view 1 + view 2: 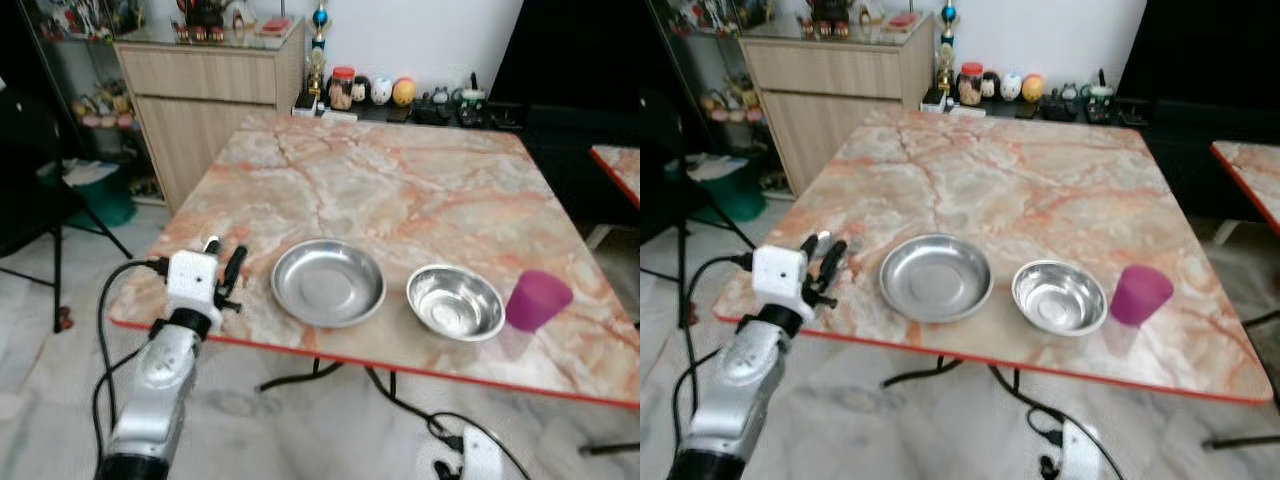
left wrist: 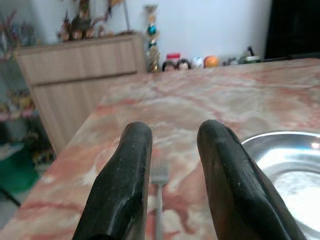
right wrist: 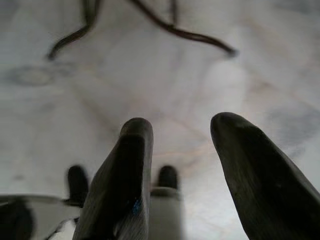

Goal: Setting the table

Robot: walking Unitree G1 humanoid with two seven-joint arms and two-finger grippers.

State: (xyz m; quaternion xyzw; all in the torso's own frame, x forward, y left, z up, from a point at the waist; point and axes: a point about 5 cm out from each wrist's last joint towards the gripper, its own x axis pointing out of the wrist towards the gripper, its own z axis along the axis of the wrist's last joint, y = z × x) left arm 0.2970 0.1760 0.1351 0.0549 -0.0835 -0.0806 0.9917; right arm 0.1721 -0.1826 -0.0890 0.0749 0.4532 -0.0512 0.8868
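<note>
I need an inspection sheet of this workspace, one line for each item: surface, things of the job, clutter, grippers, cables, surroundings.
Surface: marble-pattern table with a red edge, mostly bare.
Job's things: steel plate, steel bowl and purple cup in a row along the near edge; a fork lies on the table between the left gripper's fingers, beside the plate.
Clutter: nothing seen on the table.
Grippers: left gripper open, low over the near left corner; right gripper open, hanging over the floor.
Cables: black cable along the left arm; another on the right gripper.
Surroundings: wooden cabinet, jars and ornaments by the wall.
</note>
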